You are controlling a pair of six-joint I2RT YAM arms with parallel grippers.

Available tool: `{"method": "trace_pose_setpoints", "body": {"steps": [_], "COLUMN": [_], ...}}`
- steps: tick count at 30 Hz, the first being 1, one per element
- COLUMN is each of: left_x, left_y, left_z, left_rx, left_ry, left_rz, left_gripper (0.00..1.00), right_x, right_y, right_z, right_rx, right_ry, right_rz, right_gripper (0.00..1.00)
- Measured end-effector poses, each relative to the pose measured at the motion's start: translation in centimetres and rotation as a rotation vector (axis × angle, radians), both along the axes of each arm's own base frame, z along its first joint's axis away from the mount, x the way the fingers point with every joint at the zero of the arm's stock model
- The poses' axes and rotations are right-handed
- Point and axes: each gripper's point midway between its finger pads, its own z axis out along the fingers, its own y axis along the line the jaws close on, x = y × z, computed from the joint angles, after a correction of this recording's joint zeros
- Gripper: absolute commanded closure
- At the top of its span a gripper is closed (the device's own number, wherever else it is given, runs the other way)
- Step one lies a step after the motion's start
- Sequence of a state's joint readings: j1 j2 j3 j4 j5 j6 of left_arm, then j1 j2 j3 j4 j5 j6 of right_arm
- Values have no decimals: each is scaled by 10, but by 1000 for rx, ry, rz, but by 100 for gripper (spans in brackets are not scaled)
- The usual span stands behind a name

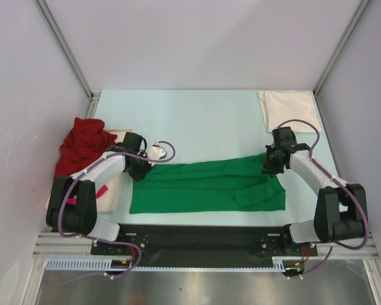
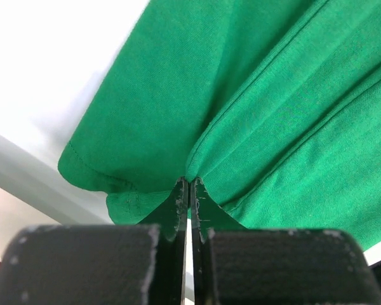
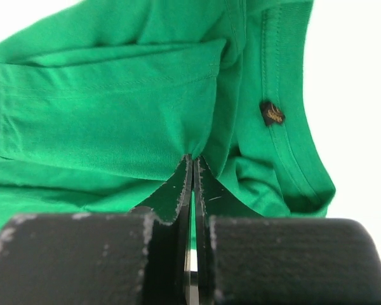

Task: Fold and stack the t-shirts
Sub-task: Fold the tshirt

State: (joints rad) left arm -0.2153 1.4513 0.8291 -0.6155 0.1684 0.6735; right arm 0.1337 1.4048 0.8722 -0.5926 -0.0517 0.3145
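You have the green shirt (image 1: 209, 187) stretched across the near middle of the table (image 1: 197, 121). Your left gripper (image 2: 189, 184) is clamped on its left end, your right gripper (image 3: 193, 159) on its right end. The red shirt (image 1: 82, 143) lies heaped at the left, the cream shirt (image 1: 291, 109) folded far right

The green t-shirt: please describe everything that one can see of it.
The green t-shirt is bright green, soft cloth with stitched hems and a small dark label beside one seam. It lies folded into a long, creased band across the near middle of the pale table. The left pincer is shut on its far left corner and the right pincer is shut on its far right corner, so the far edge runs between them.
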Motion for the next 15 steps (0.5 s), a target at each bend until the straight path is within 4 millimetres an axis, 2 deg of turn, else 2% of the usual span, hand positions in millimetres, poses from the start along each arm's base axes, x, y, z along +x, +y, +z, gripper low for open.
{"method": "trace_pose_setpoints", "body": {"steps": [5, 10, 11, 12, 13, 14, 15], "left_x": [-1, -4, -4, -6, -7, -9, -11], "left_y": [-1, -5, -5, -5, -5, -4, -4], "left_z": [0, -1, -1, -2, -2, -2, -3], "left_rx": [-6, -19, -19, -18, -17, -11, -8], "left_ry": [3, 15, 17, 22, 26, 32, 41], "left_rz": [-1, -11, -12, -14, -17, -25, -30], "left_gripper": [100, 98, 95, 89, 71, 64, 57], "right_x": [-8, -25, -28, -29, -29, -29, -30], "right_y": [-6, -11, -12, -12, -12, -13, -15], "right_z": [15, -1, -5, -6, -8, -9, -10], "right_rx": [-18, -25, -25, -24, -24, -27, -30], "right_ry": [-44, 11, 25, 32, 39, 44, 50], "right_rz": [-21, -46, -50, -56, -59, -65, -75], "right_gripper": [100, 100, 87, 79, 72, 62, 58]}}
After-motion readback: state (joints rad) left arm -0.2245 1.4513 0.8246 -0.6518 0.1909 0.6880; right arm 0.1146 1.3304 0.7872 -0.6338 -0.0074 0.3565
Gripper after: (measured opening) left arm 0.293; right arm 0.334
